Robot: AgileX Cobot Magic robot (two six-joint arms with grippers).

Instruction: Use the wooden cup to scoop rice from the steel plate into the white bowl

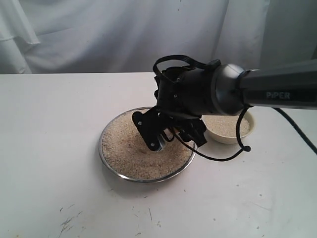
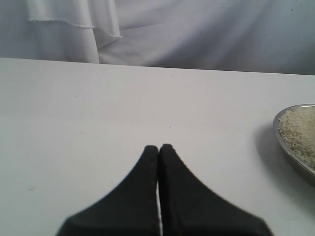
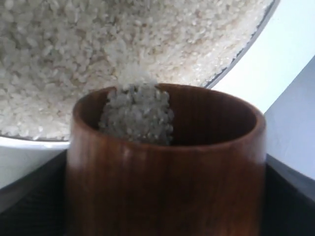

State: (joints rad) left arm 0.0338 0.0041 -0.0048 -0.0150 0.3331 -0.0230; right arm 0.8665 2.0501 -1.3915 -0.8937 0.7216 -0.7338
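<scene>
The steel plate (image 1: 101, 148) lies mid-table, filled with rice (image 1: 126, 146). My right gripper (image 1: 166, 136) hangs tilted over the plate's right half, and in the exterior view the arm hides nearly all of the wooden cup. In the right wrist view my right gripper (image 3: 165, 216) is shut on the wooden cup (image 3: 167, 167). The cup holds a clump of rice (image 3: 138, 115) and hovers just above the rice (image 3: 74, 54) near the plate's rim (image 3: 244, 47). The white bowl (image 1: 225, 136) stands right of the plate, partly behind the arm, with rice inside. My left gripper (image 2: 159, 147) is shut and empty over bare table.
A white tabletop (image 1: 49, 124) carries everything, and a white cloth backdrop (image 1: 99, 34) hangs behind it. The right arm's black cable (image 1: 223, 157) loops down beside the plate and bowl. The plate's rim (image 2: 290, 157) shows at the edge of the left wrist view.
</scene>
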